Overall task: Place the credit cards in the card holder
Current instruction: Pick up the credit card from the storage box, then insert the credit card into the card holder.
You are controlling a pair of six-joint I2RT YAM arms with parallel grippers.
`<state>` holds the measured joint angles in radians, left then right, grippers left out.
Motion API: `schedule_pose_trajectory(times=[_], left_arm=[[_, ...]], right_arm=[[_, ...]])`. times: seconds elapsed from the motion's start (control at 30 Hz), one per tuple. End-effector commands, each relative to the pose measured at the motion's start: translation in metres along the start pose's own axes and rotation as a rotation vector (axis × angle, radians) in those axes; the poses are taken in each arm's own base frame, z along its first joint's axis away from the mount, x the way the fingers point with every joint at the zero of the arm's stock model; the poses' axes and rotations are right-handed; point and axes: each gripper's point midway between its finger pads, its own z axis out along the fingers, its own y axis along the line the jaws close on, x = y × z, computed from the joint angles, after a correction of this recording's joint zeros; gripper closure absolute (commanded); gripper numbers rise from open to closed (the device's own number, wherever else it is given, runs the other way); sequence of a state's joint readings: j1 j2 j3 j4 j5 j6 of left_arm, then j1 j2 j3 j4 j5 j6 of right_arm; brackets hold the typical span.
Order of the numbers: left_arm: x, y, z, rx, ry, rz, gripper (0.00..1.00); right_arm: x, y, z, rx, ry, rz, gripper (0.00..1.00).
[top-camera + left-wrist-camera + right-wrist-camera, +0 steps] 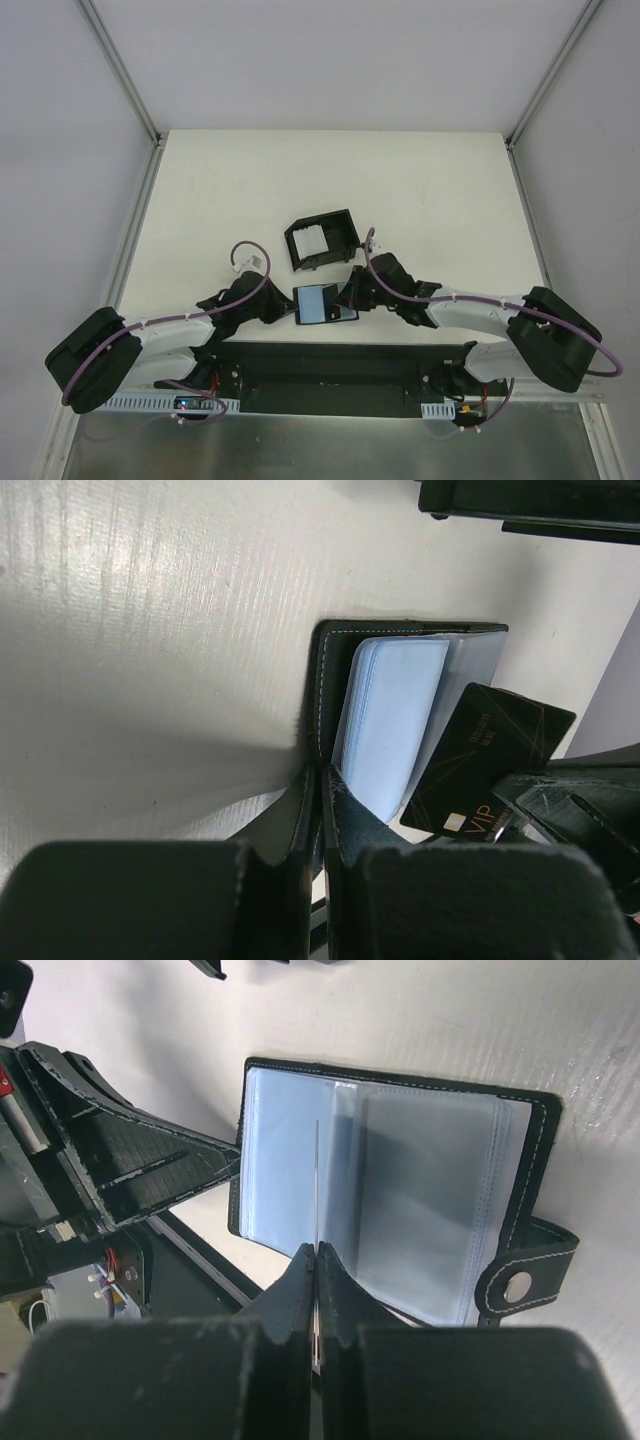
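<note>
The card holder (320, 302) lies open near the table's front edge, its bluish clear sleeves (420, 1190) facing up and its snap tab (518, 1285) at one side. My left gripper (322, 775) is shut on the stitched black cover edge of the card holder (395, 710). My right gripper (317, 1250) is shut on one credit card, black with gold "VIP" lettering (490, 770). In the right wrist view that card (317, 1180) shows edge-on, standing over the sleeves. More whitish credit cards (313, 243) sit in a black box.
The black open-topped box (345, 225) stands just behind the card holder, and its near side shows at the top of the left wrist view. The arms' black base plate (330, 370) runs along the front edge. White walls rise on both sides.
</note>
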<state>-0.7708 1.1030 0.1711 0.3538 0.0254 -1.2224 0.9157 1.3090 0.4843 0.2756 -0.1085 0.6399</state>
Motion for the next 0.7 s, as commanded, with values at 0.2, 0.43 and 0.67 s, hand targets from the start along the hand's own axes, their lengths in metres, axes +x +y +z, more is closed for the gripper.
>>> schedule_pose_trajectory(times=[0.2,0.43,0.67], left_arm=[[0.009,0.034,-0.002,-0.107,0.033,0.022,1.00],[0.010,0.033,-0.001,-0.110,0.039,0.023,1.00],[0.009,0.032,-0.001,-0.106,0.036,0.023,1.00]], right_arm=[[0.000,-0.011,0.011,-0.055,0.006,0.047,1.00],[0.003,-0.014,0.022,-0.077,0.049,0.064,1.00],[0.004,-0.014,0.032,-0.088,0.086,0.074,1.00]])
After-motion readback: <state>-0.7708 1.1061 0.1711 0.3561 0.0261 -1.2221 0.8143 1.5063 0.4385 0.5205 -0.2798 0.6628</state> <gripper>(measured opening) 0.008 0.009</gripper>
